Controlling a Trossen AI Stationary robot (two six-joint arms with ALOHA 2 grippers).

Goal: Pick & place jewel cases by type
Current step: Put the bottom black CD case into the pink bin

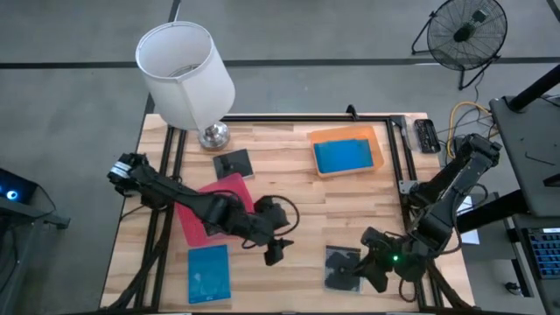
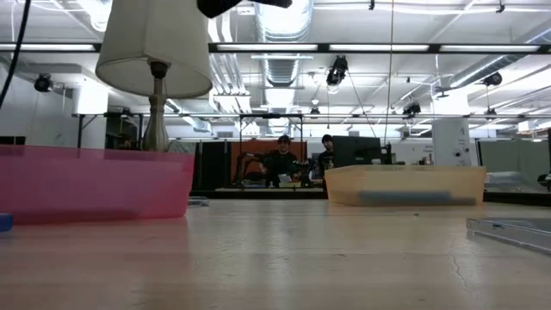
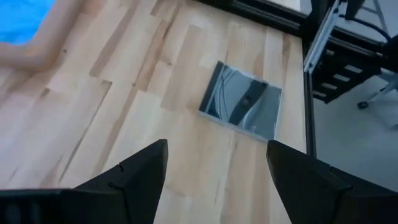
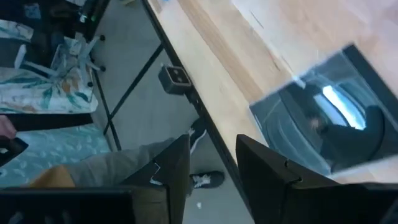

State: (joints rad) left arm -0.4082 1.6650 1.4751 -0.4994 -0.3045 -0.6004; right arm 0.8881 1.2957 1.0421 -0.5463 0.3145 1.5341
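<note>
Near the table's front edge, right tool (image 1: pixel 372 269) angled low beside a dark jewel case (image 1: pixel 340 265), fingers narrowly parted, empty.

Left tool (image 1: pixel 274 254) gapes; right tool (image 1: pixel 372 273) hovers, fingers apart.

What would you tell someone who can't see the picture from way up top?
Two robot arms reach over a wooden table; the right gripper hovers by a dark case, the open left gripper mid-table. An orange tray holds a blue case.

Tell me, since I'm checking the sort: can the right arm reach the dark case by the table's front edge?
Probably yes: the right gripper sits beside the dark jewel case, nothing between them.
</note>
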